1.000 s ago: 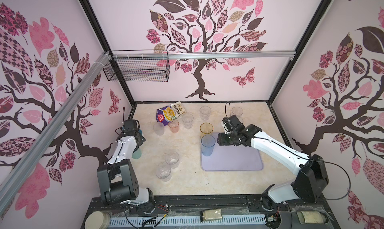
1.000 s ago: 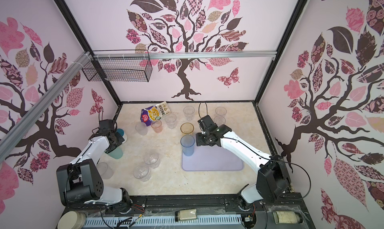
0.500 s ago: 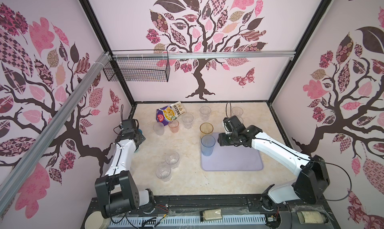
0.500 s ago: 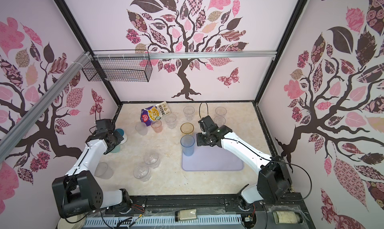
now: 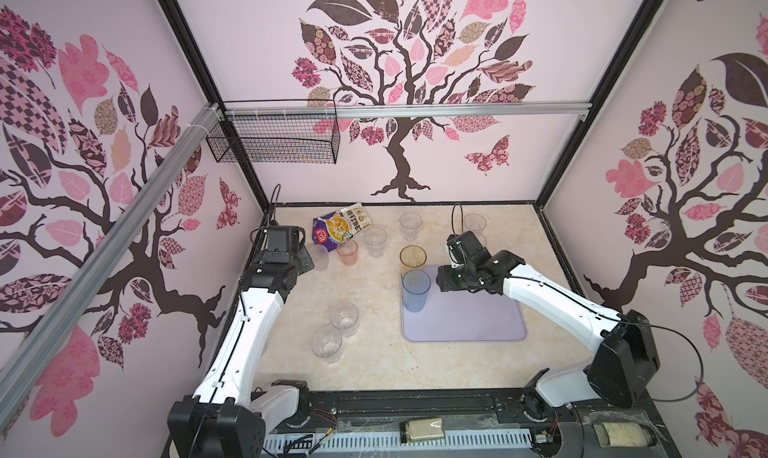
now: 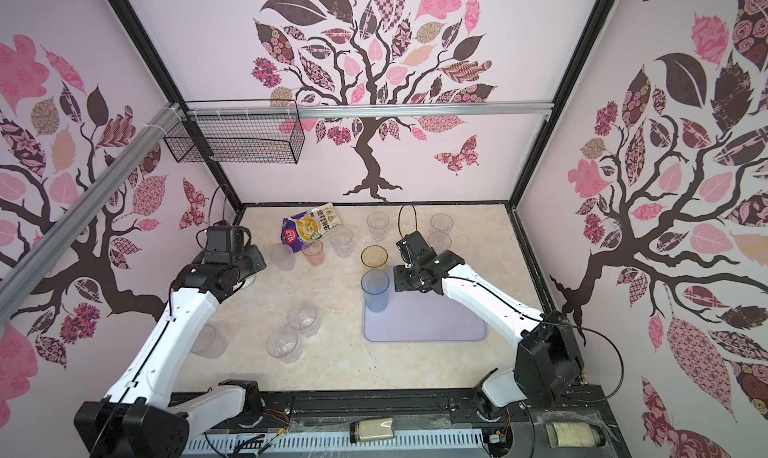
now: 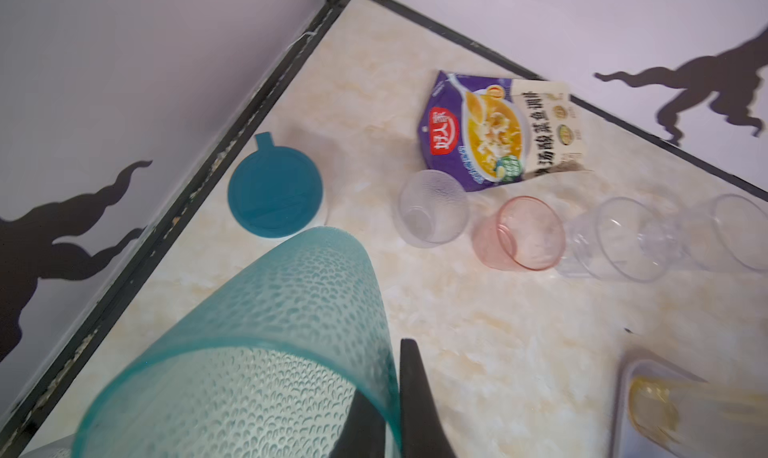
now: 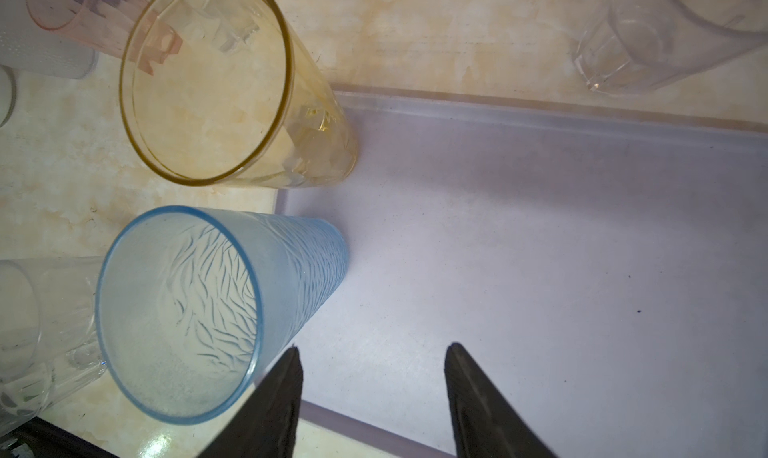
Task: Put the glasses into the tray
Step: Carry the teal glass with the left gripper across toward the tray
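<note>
Teal pebbled tumbler (image 7: 257, 343): rim newly pinched by the left claw (image 7: 384, 377), which has just closed on it; near the left wall (image 7: 124, 81), well apart from the lavender tray (image 5: 478, 323), so carrying seems next. Grip shows in the left wrist view only; both top views hide it. Right claw (image 8: 370, 352): spread, empty, over the tray beside the blue tumbler (image 8: 216, 310).

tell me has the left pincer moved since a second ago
Yes. The left pincer, shut on the teal glass, has shifted away from the front edge and closer to the snack bag.
</note>
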Tool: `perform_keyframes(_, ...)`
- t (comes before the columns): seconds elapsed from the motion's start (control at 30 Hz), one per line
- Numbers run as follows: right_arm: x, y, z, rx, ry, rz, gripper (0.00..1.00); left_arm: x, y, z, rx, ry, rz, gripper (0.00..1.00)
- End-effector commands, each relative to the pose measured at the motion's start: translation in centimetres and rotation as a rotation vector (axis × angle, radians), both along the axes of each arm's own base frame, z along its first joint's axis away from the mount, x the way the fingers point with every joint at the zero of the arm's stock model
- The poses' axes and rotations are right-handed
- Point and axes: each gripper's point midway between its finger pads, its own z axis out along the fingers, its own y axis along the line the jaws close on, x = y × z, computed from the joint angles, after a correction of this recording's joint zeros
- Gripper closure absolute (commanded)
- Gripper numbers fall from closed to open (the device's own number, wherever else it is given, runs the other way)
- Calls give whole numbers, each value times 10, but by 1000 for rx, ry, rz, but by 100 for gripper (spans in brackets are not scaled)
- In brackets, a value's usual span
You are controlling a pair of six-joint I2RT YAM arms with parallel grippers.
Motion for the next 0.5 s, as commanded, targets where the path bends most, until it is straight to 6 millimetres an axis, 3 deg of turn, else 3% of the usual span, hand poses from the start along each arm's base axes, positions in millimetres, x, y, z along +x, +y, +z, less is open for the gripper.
perform_keyframes(0.0,5,-5,26,7,-75,-15,42,-12,-27,13,57,-1,-71,100)
perform_keyframes(0.13,7,-8,33,5,-92,-20,42,-28,-74,11,74,13,-237,100)
perform_keyframes(0.23,9,-13,35,4,-101,-30,42,-43,-102,-1,66,78,-389,100)
perform_keyframes(0.33,13,-18,35,21,-95,-46,42,-61,-115,-15,23,159,-494,100)
perform_keyframes(0.47,14,-19,34,43,-91,-57,42,-81,-117,-24,19,220,-568,100)
